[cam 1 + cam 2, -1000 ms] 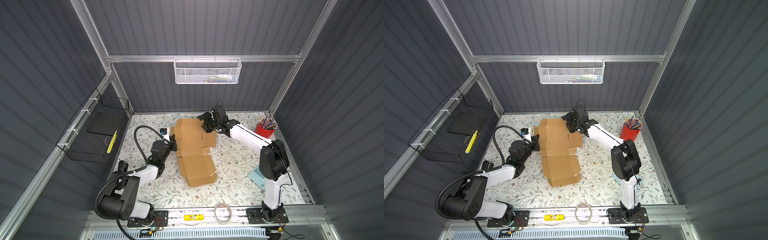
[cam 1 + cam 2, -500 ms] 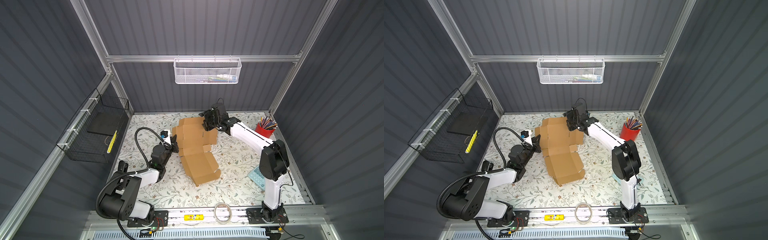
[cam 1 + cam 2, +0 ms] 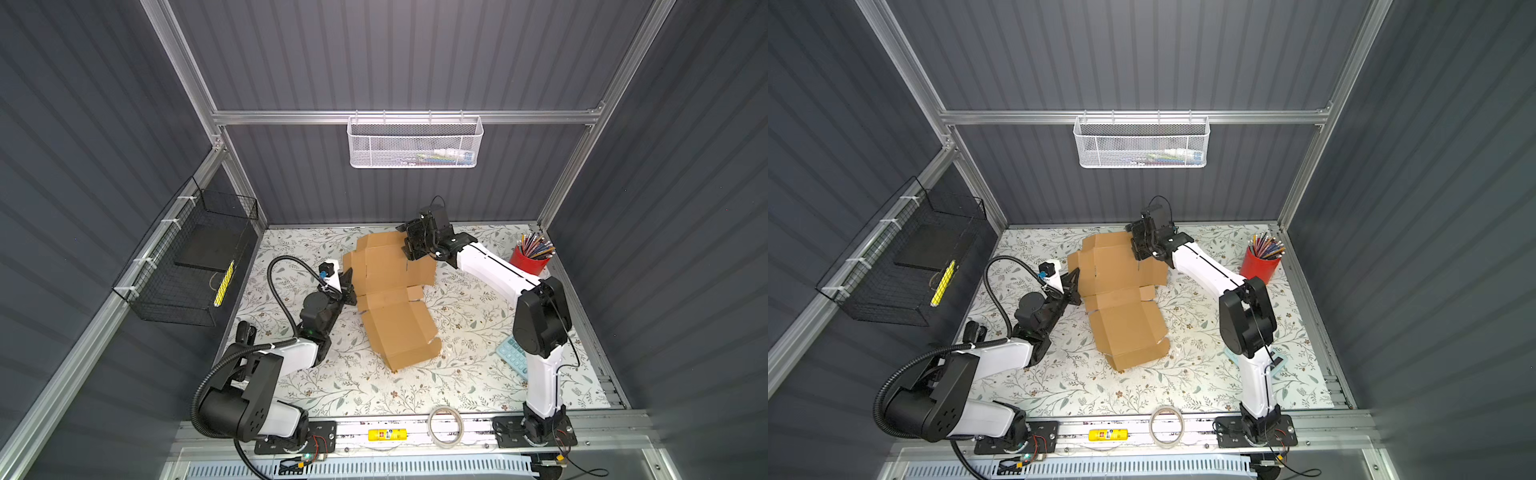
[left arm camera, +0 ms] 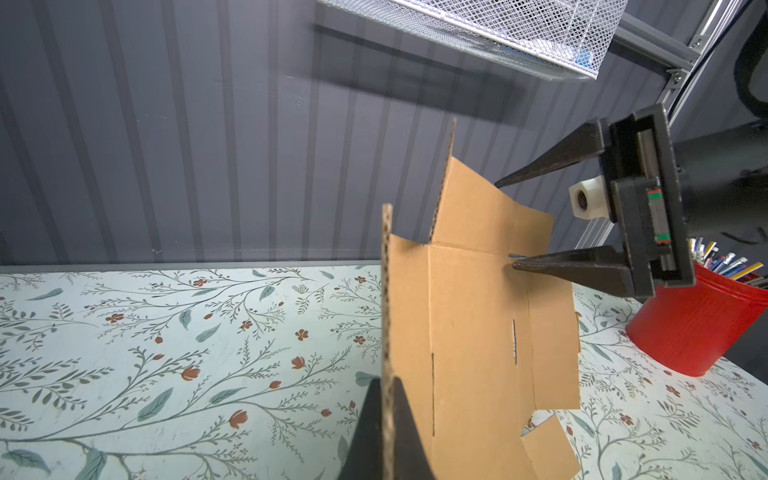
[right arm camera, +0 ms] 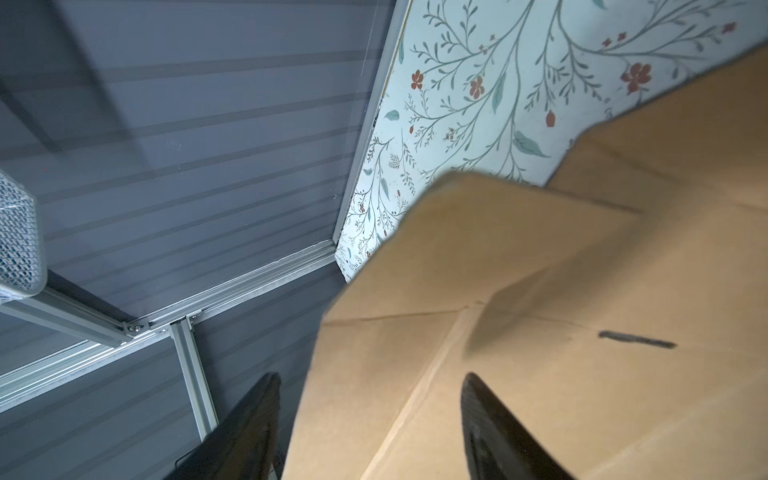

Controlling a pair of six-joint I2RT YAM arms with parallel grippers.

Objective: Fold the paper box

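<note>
While my left gripper [image 4: 386, 384] is clamped fully shut on one raw edge of the paper box [image 3: 388, 299], the weak point is the far end. My right gripper [image 4: 507, 224] stands wide open and holds nothing. Its tip nearer the table [image 3: 457, 374] touches a raised panel, and its other tip sits just beside the flap above. In the right wrist view the sheet's border runs between the two fingers [image 5: 494, 424], one lying over the cardboard face and the other clear of it.

If I press on with the jaws this wide, I judge the touching tip could skid along the face or snag the slot [image 5: 636, 338] just ahead of it. Either would buckle the panel off its crease. With a single pinch holding it, the sheet could also pivot about the left gripper or pull free.

My left arm lies low, forearm reaching forward, and the panel stands upright from its pinch. My right arm is stretched far out, jaws stacked one above the other and pointing back toward the left gripper.
</note>
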